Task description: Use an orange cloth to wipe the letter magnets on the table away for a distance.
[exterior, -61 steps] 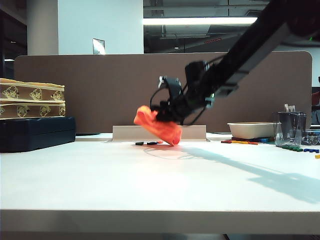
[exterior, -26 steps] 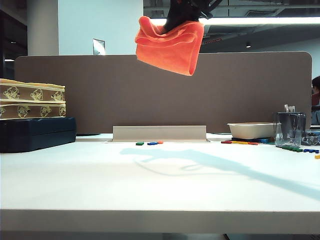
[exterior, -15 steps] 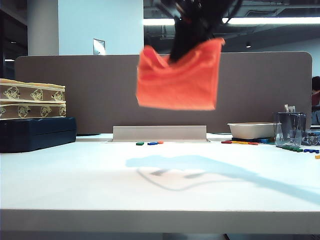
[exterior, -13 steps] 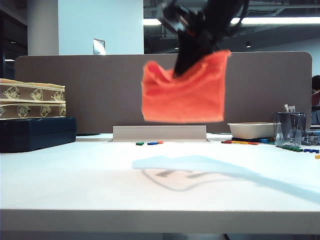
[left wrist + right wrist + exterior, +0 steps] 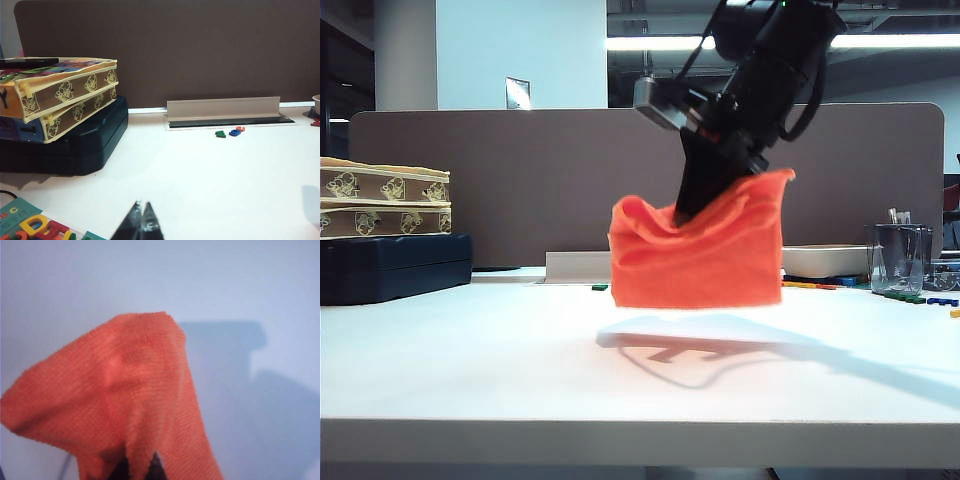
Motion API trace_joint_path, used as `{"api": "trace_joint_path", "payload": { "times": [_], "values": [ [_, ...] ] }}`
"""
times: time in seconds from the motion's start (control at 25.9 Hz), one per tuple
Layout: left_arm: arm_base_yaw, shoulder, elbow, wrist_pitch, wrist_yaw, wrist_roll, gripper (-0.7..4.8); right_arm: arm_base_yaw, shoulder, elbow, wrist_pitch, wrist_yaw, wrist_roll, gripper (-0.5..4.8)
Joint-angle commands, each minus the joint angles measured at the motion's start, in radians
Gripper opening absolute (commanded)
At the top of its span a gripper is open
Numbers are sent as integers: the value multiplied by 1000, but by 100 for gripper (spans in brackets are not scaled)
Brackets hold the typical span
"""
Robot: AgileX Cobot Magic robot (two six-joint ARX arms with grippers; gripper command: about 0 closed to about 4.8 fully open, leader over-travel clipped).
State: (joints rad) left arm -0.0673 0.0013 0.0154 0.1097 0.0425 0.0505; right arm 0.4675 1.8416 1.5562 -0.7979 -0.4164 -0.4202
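The orange cloth [image 5: 698,262] hangs as a wide drape over the middle of the white table [image 5: 520,370], its lower hem close above the surface and its shadow beneath. My right gripper [image 5: 690,208] points down and is shut on the cloth's top fold. The right wrist view shows the cloth [image 5: 125,400] bunched between the dark fingertips [image 5: 156,465]. Three letter magnets [image 5: 234,132], green, blue and orange, lie by the grey trough; in the exterior view only the green one [image 5: 599,287] shows beside the cloth. My left gripper [image 5: 141,206] is shut and empty, well above the near table.
Patterned boxes [image 5: 383,205] stacked on a dark case [image 5: 395,265] stand at the left. A brown divider [image 5: 500,180] and a grey trough [image 5: 575,266] close the back. A white dish [image 5: 825,260], a clear cup [image 5: 898,256] and coloured pieces [image 5: 918,297] sit at the right. A letter board [image 5: 30,227] lies near my left gripper.
My right gripper has come down from above the divider's top with the cloth, which has dropped open and now hangs low in front of the magnets. The left arm has risen a little.
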Motion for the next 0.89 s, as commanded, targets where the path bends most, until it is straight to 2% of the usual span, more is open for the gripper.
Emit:
{"api": "trace_joint_path", "payload": {
  "times": [0.04,0.08,0.12,0.19,0.39,0.46,0.54,0.89],
  "values": [
    [1,0,6,11,6,-6,-6,2,-6,-29,11,-28,-3,0],
    [1,0,5,11,5,-6,-6,2,-6,-42,14,-58,-2,71],
    [1,0,5,11,6,-6,-6,2,-6,-46,14,-63,1,117],
    [1,0,5,11,6,-6,-6,2,-6,-52,16,-77,3,177],
    [1,0,5,11,6,-6,-6,2,-6,-53,13,-127,9,182],
    [1,0,6,11,6,-6,-6,2,-7,-51,17,-128,31,267],
    [1,0,6,11,6,-6,-6,1,-8,-46,22,-129,58,318],
    [1,0,9,11,6,-6,-6,-1,-114,-44,171,-123,114,306]
  ]
}}
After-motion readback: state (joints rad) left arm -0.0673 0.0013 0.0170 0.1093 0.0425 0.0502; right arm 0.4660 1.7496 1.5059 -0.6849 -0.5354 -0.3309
